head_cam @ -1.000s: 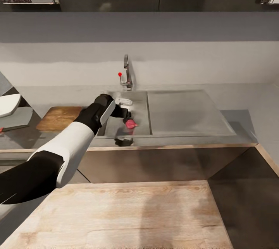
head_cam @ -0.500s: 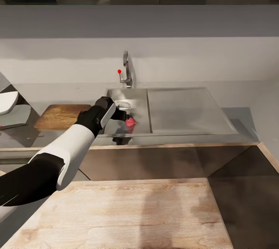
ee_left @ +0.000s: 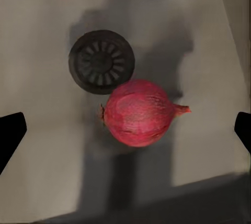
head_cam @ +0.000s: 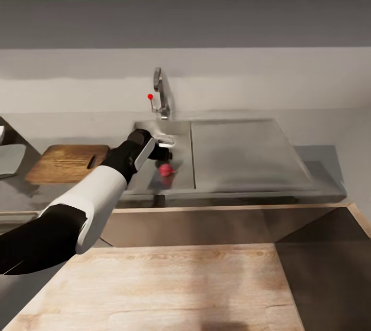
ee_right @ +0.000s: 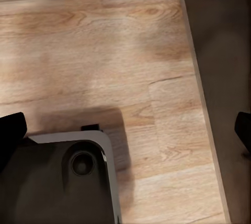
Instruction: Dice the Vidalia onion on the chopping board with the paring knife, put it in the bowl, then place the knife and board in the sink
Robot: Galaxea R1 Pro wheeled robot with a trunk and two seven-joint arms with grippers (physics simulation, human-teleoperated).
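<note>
Left jaws (ee_left: 125,130) spread wide around Vidalia onion (ee_left: 138,112).

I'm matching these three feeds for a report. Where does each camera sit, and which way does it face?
Head view: on the robot's head, facing forward and down at the counter, sink and cutting board; the left arm reaches into the sink.
Left wrist view: near the left tool, looking down into the sink at the onion and drain; both fingertips at the frame edges, spread wide.
Right wrist view: near the right tool, facing the wooden floor and the robot's base.
Shared: head and left wrist views both show the onion.
</note>
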